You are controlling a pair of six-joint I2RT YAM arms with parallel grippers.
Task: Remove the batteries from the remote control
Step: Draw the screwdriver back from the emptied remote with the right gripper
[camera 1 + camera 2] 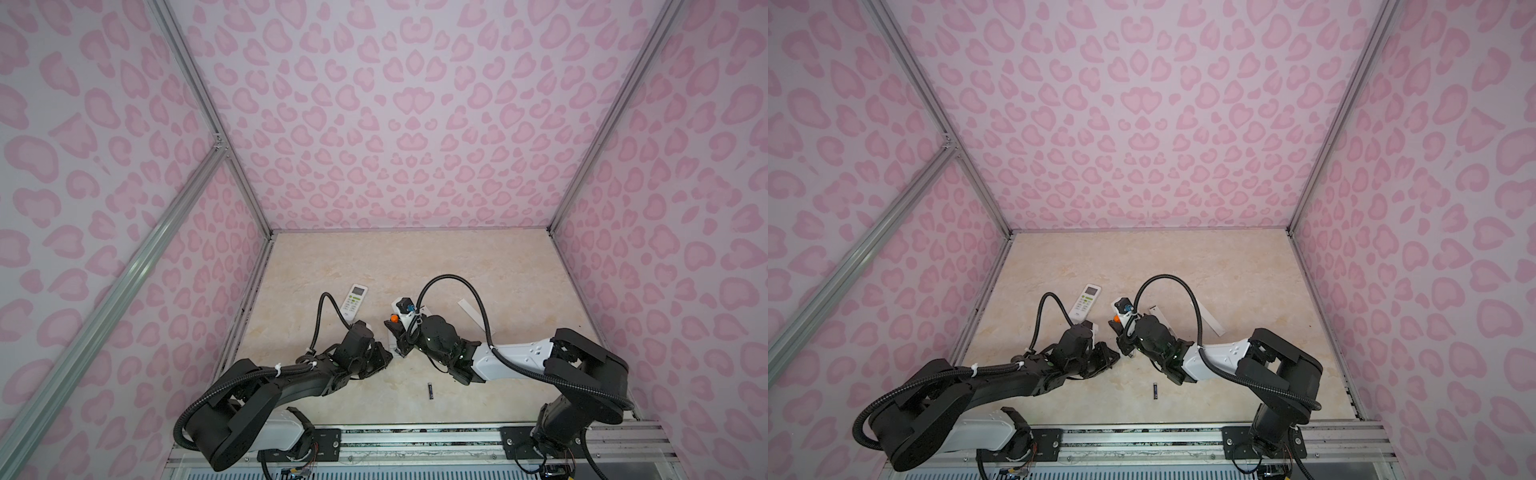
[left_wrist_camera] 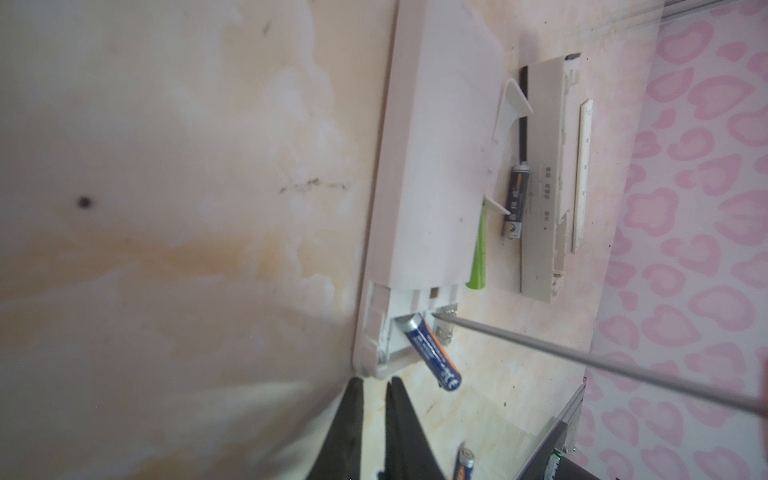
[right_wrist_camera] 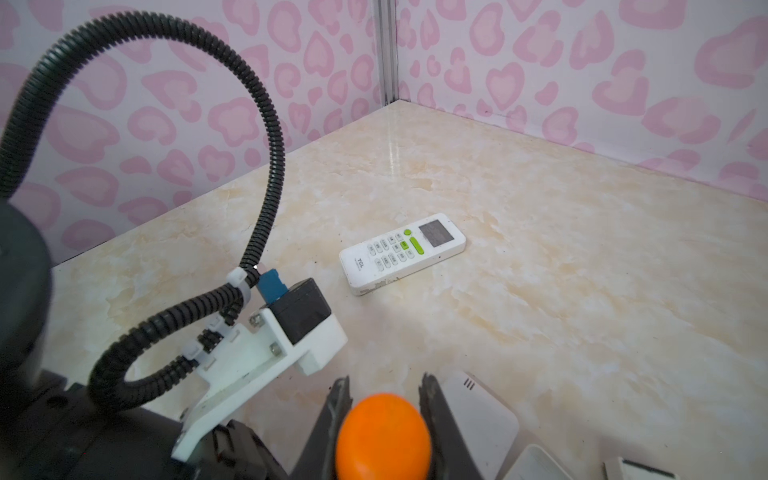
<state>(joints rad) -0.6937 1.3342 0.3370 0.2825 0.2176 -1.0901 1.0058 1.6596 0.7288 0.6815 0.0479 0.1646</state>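
Note:
A white remote control [image 2: 428, 166] lies face down with its battery bay open at the end nearest my left gripper [image 2: 376, 386]. One blue battery [image 2: 432, 353] sticks up out of the bay at a slant. My left gripper's fingers [image 2: 399, 419] stand almost together just off that end, with nothing between them. My right gripper [image 3: 384, 386] is shut on the orange end of a screwdriver [image 3: 382, 436]. Its steel shaft [image 2: 582, 357] points into the bay beside the battery. Loose batteries lie on the table: one near the front [image 1: 431, 390] [image 1: 1155, 391], a dark one [image 2: 515, 203] and a lime green one [image 2: 478, 257].
A second white remote with green buttons [image 1: 354, 301] [image 1: 1085, 302] [image 3: 401, 251] lies face up at the back left. A beige remote [image 2: 540, 187] lies face down, with a thin white strip [image 2: 582, 174] [image 1: 469, 311] beyond it. Pink patterned walls enclose the table.

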